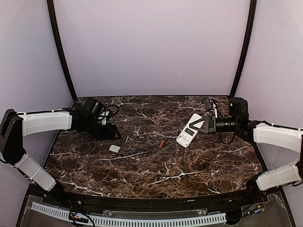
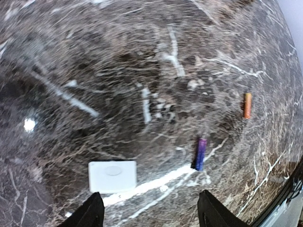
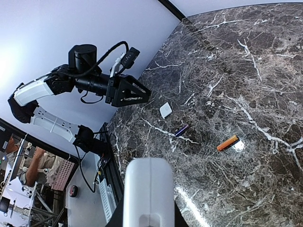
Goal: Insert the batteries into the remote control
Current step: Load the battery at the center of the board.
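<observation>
My right gripper [image 1: 207,124] is shut on one end of the white remote control [image 1: 191,130] and holds it tilted above the right side of the table, its dark open battery bay facing up. In the right wrist view the remote [image 3: 149,191] sticks out between the jaws. The orange battery [image 1: 161,144] and the dark blue-purple battery [image 1: 136,151] lie on the marble at mid-table. Both also show in the left wrist view, orange [image 2: 247,105] and purple [image 2: 200,153], and in the right wrist view, orange [image 3: 227,143] and purple [image 3: 181,130]. My left gripper [image 1: 111,131] is open and empty above the table, its fingertips [image 2: 92,213] wide apart.
A small white rectangular cover [image 1: 114,148] lies left of the purple battery; it also shows in the left wrist view [image 2: 112,176] and in the right wrist view [image 3: 165,110]. The dark marble table [image 1: 189,175] ends at pale walls behind and at both sides.
</observation>
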Action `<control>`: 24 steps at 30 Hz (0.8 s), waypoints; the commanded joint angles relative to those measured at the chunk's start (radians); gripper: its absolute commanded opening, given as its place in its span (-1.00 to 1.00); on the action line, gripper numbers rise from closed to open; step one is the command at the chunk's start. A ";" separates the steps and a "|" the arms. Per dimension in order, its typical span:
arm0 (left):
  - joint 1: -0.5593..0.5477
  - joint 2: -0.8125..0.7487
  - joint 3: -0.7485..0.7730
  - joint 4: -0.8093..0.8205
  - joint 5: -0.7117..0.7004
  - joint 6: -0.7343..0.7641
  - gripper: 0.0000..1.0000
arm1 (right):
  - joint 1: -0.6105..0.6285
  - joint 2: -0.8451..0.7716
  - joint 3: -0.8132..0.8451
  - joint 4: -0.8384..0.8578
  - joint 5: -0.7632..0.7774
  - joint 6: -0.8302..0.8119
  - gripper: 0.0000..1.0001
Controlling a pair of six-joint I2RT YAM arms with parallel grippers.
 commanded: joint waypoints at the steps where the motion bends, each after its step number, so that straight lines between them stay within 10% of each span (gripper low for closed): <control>1: -0.102 0.060 0.096 -0.080 -0.020 0.121 0.35 | -0.011 0.009 0.009 -0.006 -0.026 -0.018 -1.00; 24: -0.327 0.419 0.356 -0.190 -0.188 0.191 -0.22 | -0.014 0.034 0.004 -0.009 -0.043 -0.027 -1.00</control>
